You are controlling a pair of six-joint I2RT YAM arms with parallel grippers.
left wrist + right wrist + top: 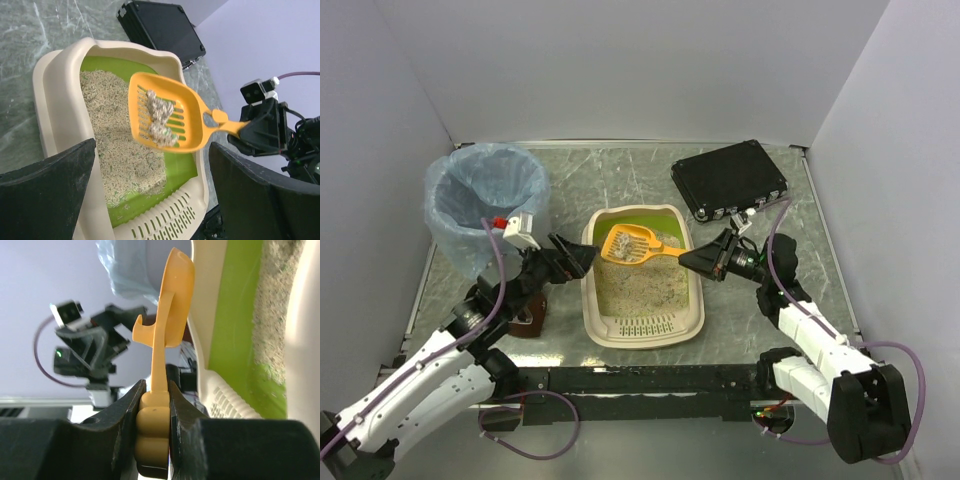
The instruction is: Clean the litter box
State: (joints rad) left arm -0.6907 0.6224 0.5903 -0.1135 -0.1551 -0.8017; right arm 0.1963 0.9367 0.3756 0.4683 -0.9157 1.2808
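Currently right fingers [125, 410] pinch the scoop [165, 112] handle, left fingers [45, 195] gape empty; any tilt could spill clumps [160, 120] onto the bench [620, 170].

Your right gripper [696, 262] clamps the handle of the orange scoop [632, 243], whose loaded head hangs above the far half of the litter box [588, 295] and blocks a straight descent there. The near half, towards the grille end, lies uncovered. Your left gripper [582, 257], fingers spread, sits just beside the box's left rim and fills the gap between the box and the bin with the blue bag [445, 225]. A black case [730, 178] stands far right, near your right wrist. Bare table [610, 170] runs between bin and case, behind the box.
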